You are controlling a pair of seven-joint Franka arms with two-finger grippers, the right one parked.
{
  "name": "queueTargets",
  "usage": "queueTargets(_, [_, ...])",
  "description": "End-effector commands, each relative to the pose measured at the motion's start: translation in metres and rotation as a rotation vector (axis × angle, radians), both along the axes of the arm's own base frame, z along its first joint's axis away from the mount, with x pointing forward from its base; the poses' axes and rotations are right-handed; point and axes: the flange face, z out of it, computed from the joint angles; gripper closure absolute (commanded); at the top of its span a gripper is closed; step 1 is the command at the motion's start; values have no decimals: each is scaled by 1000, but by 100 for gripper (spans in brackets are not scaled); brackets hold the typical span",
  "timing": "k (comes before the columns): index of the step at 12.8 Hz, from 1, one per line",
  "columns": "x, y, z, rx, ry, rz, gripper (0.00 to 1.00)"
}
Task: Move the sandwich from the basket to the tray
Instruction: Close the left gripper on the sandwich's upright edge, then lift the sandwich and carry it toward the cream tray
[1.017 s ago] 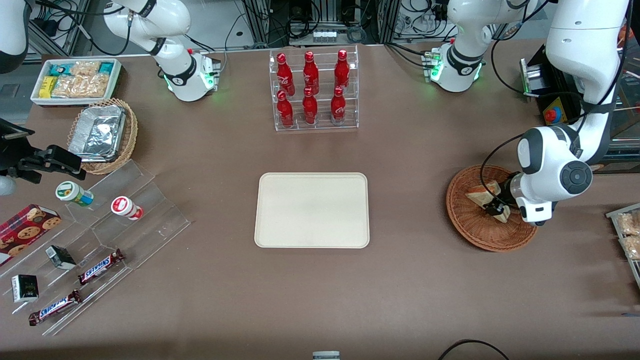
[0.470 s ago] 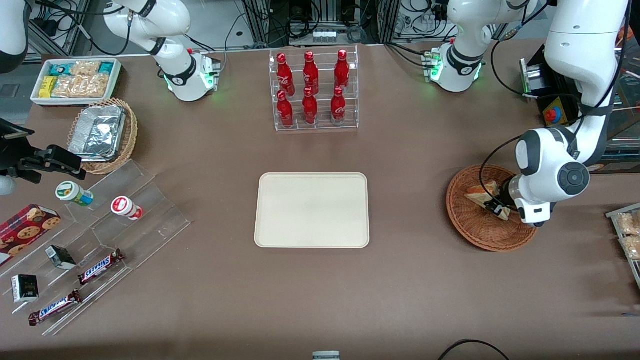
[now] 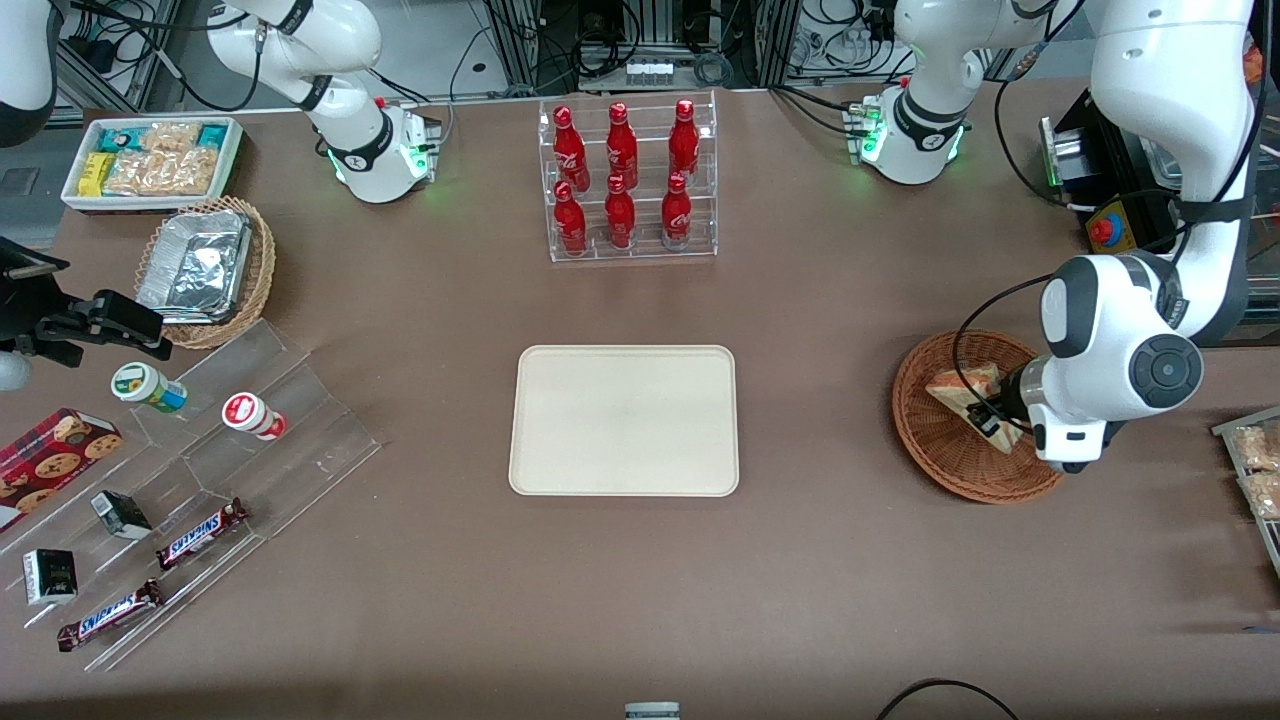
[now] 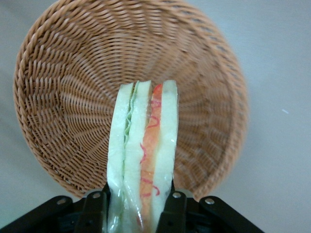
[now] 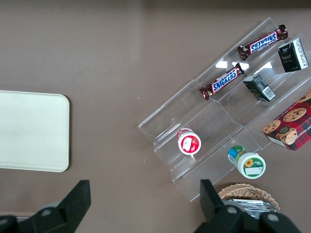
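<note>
My left arm's gripper (image 3: 993,415) is shut on the sandwich (image 3: 962,388), a pale wedge with orange and green filling, and holds it lifted above the reddish-brown wicker basket (image 3: 950,455) toward the working arm's end of the table. In the left wrist view the sandwich (image 4: 142,150) stands between the black fingers (image 4: 173,211), with the basket (image 4: 63,97) below it and nothing else in it. The cream tray (image 3: 624,420) lies flat at the table's middle with nothing on it; it also shows in the right wrist view (image 5: 29,131).
A clear rack of red bottles (image 3: 625,180) stands farther from the front camera than the tray. Toward the parked arm's end are a tan basket with a foil container (image 3: 205,268), a white snack bin (image 3: 150,160) and an acrylic step stand with candy bars (image 3: 200,530).
The gripper has risen with the sandwich, lifting it off the basket's bottom. The wrist has shifted slightly toward the working arm's end.
</note>
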Motion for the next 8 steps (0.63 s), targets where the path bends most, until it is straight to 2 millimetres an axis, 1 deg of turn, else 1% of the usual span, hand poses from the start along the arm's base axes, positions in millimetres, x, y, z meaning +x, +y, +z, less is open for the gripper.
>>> queueTargets(1, [13, -24, 31, -11, -17, -106, 63])
queueTargets(2, [16, -36, 40, -25, -38, -140, 64])
queueTargets(3, [19, -61, 48, -35, -56, -188, 64])
queueTargets(4, [20, -85, 51, -39, -69, -219, 64])
queueTargets(6, [23, -132, 52, -47, -87, -285, 64])
queueTargets(7, [24, -154, 50, -55, -92, -315, 64])
queueTargets(8, [22, -184, 42, -60, -87, -365, 64])
